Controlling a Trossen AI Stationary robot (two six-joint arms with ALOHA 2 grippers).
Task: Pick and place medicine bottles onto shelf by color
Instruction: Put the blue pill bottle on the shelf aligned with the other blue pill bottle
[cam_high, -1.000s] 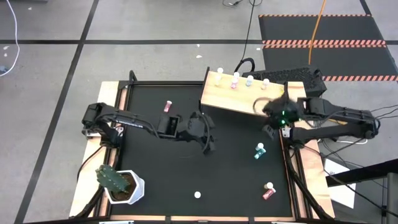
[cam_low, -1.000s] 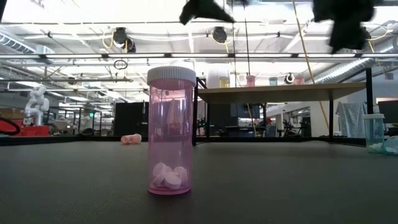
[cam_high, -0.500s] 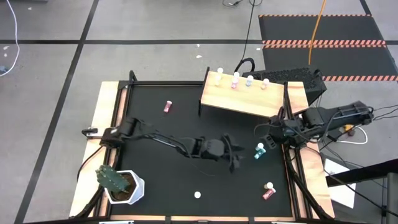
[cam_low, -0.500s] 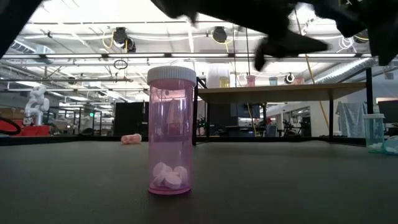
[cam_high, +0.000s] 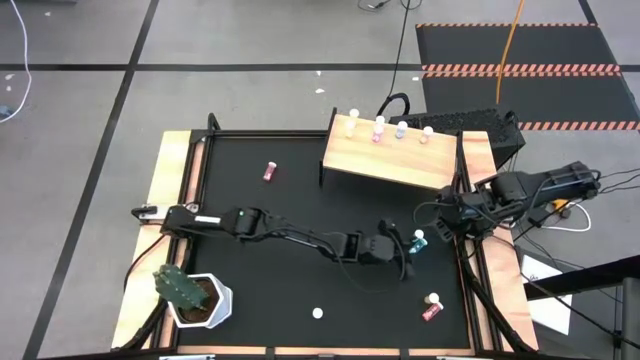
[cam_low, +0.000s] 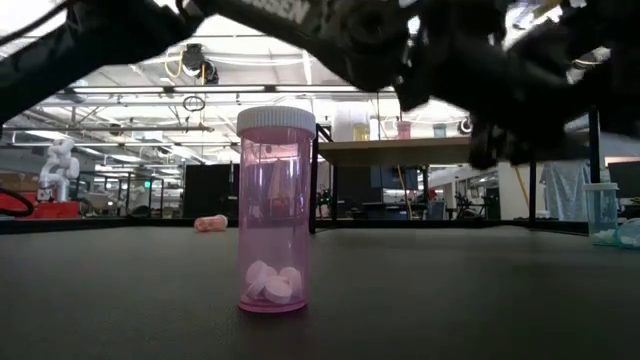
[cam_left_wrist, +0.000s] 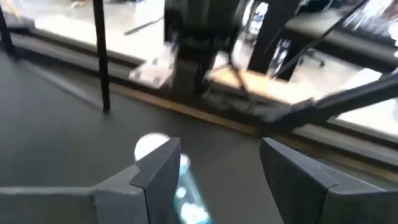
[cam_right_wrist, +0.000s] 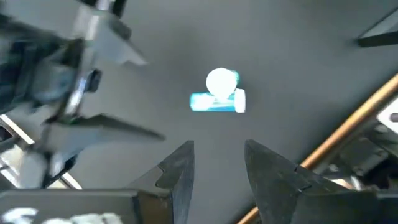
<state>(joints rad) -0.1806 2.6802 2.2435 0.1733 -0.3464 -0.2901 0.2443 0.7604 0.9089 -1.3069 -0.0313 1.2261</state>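
Observation:
Two teal medicine bottles (cam_high: 416, 243) sit near the table's right edge: one stands upright (cam_right_wrist: 219, 81), the other lies on its side (cam_right_wrist: 214, 102) against it. My left gripper (cam_high: 402, 250) is stretched low across the table, open, its fingertips just short of them; in the left wrist view the white cap (cam_left_wrist: 151, 147) shows past one finger. My right gripper (cam_right_wrist: 217, 165) hovers open above the table's right edge, empty. The shelf (cam_high: 390, 162) stands at the far right on thin black legs, with several bottles (cam_high: 378, 128) along its far edge.
A pink bottle (cam_high: 269, 172) lies at the far left of the black top. Another pink one (cam_low: 275, 210) stands near the front edge. A reddish bottle (cam_high: 431, 308) lies at the near right. A cactus in a white pot (cam_high: 190, 295) fills the near left corner.
My left gripper has swept from the table's middle toward its right edge and down, close to the teal bottles, staying open. My right gripper has drawn back from the shelf's near side to the table's right edge and rolled. No bottle has moved.

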